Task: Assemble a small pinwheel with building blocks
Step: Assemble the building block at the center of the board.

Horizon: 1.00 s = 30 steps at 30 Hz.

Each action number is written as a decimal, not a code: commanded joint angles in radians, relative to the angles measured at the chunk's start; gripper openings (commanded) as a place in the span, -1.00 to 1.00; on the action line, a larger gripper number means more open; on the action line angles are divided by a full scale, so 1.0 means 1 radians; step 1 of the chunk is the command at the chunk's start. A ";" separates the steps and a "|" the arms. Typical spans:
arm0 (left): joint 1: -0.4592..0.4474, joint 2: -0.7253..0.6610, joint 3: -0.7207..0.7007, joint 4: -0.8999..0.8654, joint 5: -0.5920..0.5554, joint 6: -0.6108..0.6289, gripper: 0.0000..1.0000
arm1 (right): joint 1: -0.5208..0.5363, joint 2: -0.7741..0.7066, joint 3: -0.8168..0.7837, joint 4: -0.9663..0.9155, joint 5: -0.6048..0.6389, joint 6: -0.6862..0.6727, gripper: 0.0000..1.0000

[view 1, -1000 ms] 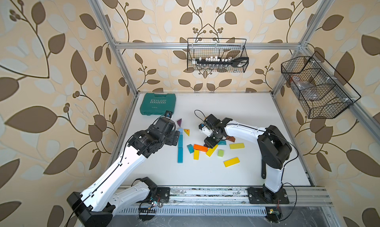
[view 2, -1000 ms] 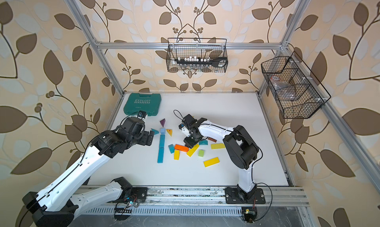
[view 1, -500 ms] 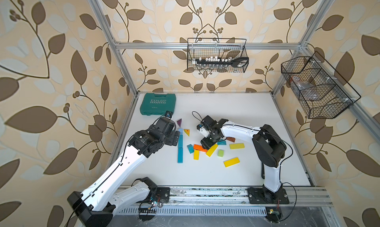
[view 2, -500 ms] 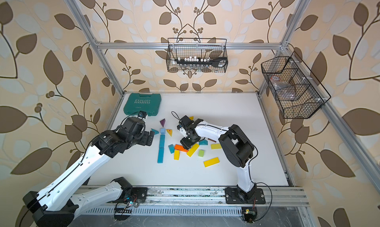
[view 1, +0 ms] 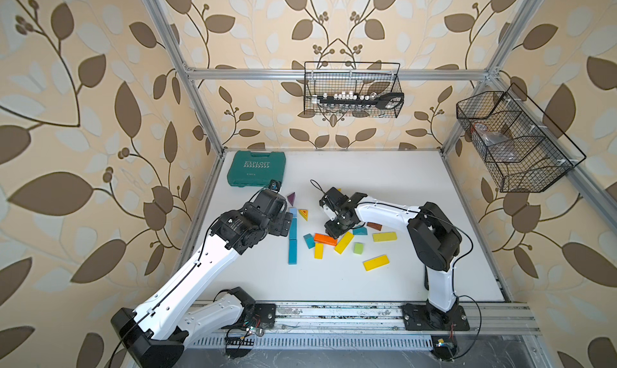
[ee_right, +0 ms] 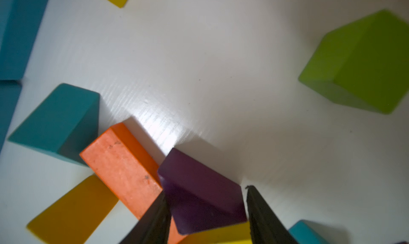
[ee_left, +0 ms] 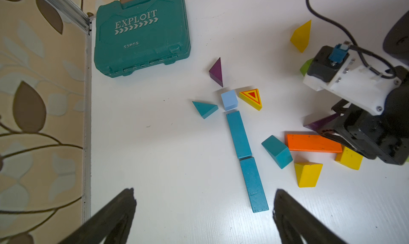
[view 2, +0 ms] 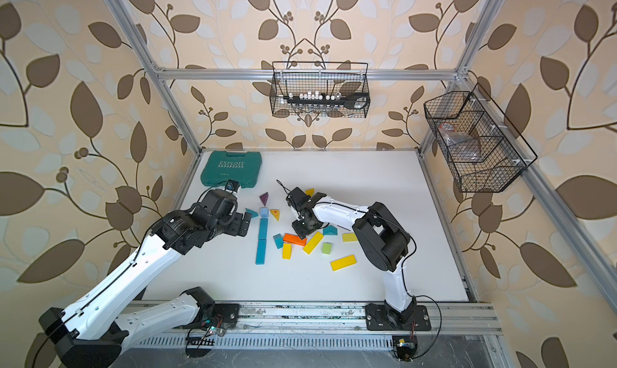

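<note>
Purple wedge (ee_right: 194, 176) between jaws of the right gripper (ee_right: 205, 189), close either side; grip unclear

Right gripper (ee_right: 205, 191) straddles the purple wedge (ee_right: 194, 178). One finger (ee_right: 155, 220) sits against the wedge's edge on the orange bar side, the other finger (ee_right: 263, 216) at the opposite corner; can't tell if it's in contact there. Orange bar (ee_right: 124, 167) touches the wedge, its far end at a teal wedge (ee_right: 55, 123). Yellow block (ee_right: 73, 212) lies beside the bar. Second yellow block (ee_right: 219, 234) shows between the fingers, against the purple wedge. Green cube (ee_right: 363, 61) is well apart on the white table (ee_right: 199, 66). Teal bars (ee_right: 17, 32) are at the view's edge.
</note>
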State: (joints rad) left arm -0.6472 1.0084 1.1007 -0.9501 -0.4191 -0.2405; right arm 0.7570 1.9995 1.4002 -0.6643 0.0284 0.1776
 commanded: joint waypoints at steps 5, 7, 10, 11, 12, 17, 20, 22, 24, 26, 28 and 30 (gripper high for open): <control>0.009 -0.002 -0.004 -0.003 -0.002 -0.004 0.98 | -0.018 0.035 0.001 -0.012 0.042 0.009 0.01; 0.008 -0.002 -0.004 -0.003 -0.003 -0.004 0.98 | -0.024 0.039 0.005 -0.019 0.060 0.008 0.00; 0.009 -0.002 -0.004 -0.003 -0.003 -0.004 0.98 | -0.047 0.020 -0.021 0.007 0.037 0.018 -0.05; 0.009 -0.002 -0.004 -0.003 -0.002 -0.004 0.98 | -0.048 0.012 -0.031 0.018 0.025 0.019 -0.07; 0.009 -0.002 -0.005 -0.003 -0.002 -0.002 0.98 | -0.074 0.003 -0.040 0.024 0.025 0.019 -0.08; 0.008 -0.001 -0.005 -0.003 0.000 -0.002 0.98 | -0.122 -0.007 -0.056 0.018 0.035 -0.016 -0.08; 0.009 -0.002 -0.005 -0.003 0.000 -0.002 0.98 | -0.162 -0.011 -0.062 0.019 0.025 -0.046 -0.08; 0.009 -0.003 -0.005 -0.003 -0.001 -0.002 0.98 | -0.191 -0.010 -0.061 0.020 0.004 -0.075 -0.07; 0.009 -0.004 -0.007 -0.003 0.000 0.000 0.98 | -0.213 -0.001 -0.049 0.021 -0.022 -0.116 -0.06; 0.008 -0.002 -0.007 -0.003 0.000 0.000 0.98 | -0.234 0.016 -0.027 0.010 -0.063 -0.159 -0.06; 0.009 -0.001 -0.007 -0.003 0.001 -0.001 0.98 | -0.254 0.036 0.000 -0.007 -0.103 -0.192 -0.06; 0.009 -0.001 -0.007 -0.003 -0.001 0.000 0.98 | -0.267 0.048 0.018 -0.008 -0.125 -0.215 -0.07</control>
State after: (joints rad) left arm -0.6472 1.0088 1.0954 -0.9504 -0.4183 -0.2401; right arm 0.5003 2.0087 1.3827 -0.6437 -0.0284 0.0319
